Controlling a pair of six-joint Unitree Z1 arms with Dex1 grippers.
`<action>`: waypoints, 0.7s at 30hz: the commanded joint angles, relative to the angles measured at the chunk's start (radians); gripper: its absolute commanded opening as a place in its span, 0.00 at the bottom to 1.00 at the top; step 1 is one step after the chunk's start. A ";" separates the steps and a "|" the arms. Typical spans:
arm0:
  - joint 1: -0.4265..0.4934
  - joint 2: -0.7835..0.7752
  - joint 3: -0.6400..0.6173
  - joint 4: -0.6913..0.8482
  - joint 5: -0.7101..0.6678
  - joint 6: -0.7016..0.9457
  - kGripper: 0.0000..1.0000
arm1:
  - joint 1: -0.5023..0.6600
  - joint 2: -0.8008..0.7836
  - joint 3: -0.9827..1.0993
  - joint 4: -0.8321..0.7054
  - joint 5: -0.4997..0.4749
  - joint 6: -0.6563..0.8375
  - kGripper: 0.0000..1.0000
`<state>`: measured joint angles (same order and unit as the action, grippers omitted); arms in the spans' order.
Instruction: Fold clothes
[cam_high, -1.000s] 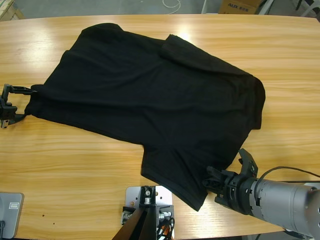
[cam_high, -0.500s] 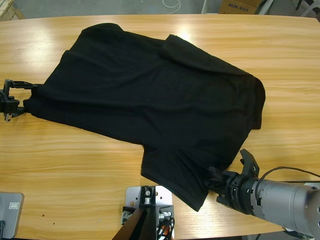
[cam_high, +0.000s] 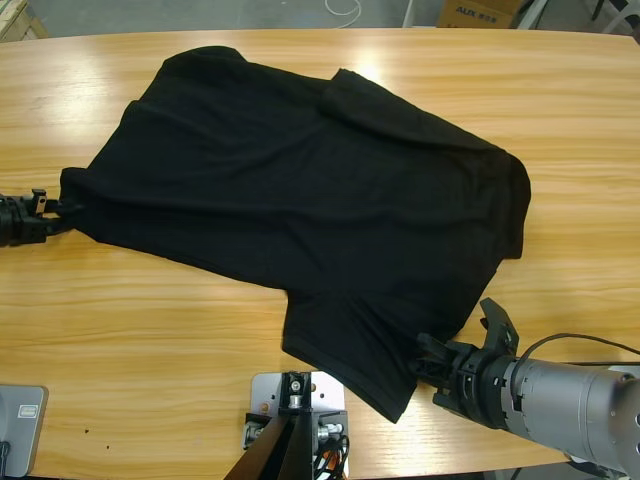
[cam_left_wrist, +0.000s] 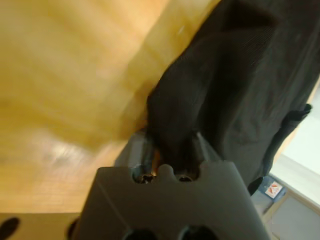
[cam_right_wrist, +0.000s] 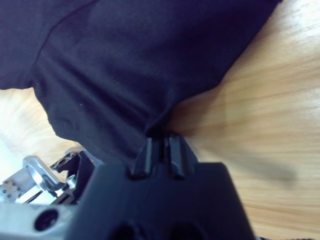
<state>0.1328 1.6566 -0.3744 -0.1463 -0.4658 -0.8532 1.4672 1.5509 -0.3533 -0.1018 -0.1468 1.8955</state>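
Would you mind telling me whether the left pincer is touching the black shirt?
Touching. The left wrist view shows the left pincer shut on a bunched edge of the black shirt.

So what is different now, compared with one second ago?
The left claw, open a second ago at the black shirt, has closed on the shirt's corner at the table's left edge. The right claw stays clamped on the near sleeve. The shirt itself lies as before on the table.

A long wooden table (cam_high: 150, 320); a cardboard box (cam_high: 478, 12) beyond its far edge.
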 joint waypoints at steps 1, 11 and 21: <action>-0.031 -0.175 -0.069 0.303 -0.008 0.000 0.00 | 0.007 -0.111 -0.057 0.204 -0.024 -0.006 0.00; -0.102 -0.368 -0.093 0.561 0.007 -0.009 0.00 | 0.007 -0.315 -0.288 0.773 -0.036 -0.006 0.00; -0.108 -0.432 -0.194 0.688 0.013 -0.028 0.00 | 0.001 -0.339 -0.412 0.862 -0.216 -0.280 0.00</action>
<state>0.0370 1.2036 -0.4883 0.5153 -0.4652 -0.8533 1.4672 1.2333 -0.7197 0.7722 -0.2103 1.8535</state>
